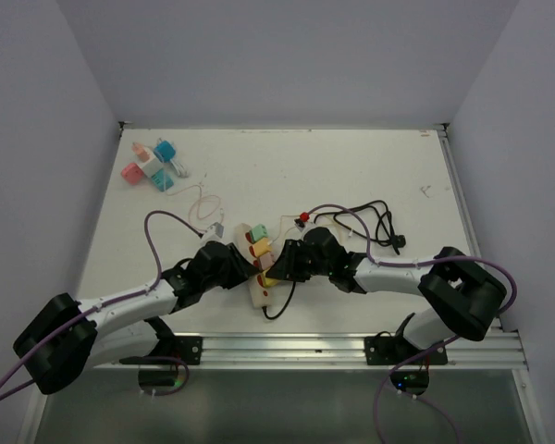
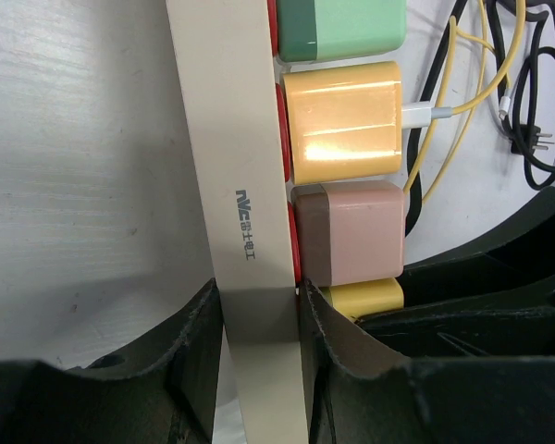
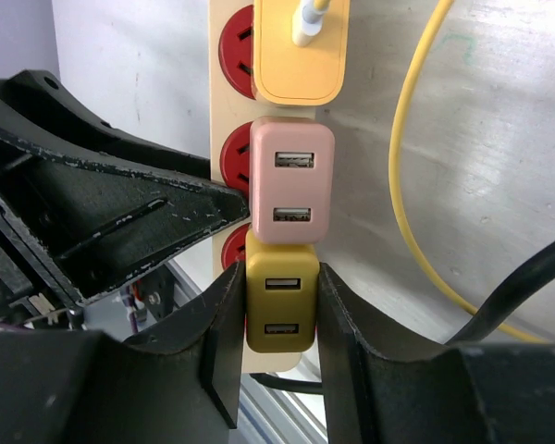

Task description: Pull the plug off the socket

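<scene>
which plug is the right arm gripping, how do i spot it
Find the cream power strip lying between the two arms at the near edge of the table. Of its row of four blocky plugs, take the end one nearest the arm bases, next to the pink plug. This mustard plug is dark yellow, cable-free, and pinched between the right fingers.

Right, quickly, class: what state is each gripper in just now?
Left gripper: closed on the long cream plastic power strip.
Right gripper: closed on the mustard-yellow square USB charger plug.
</scene>
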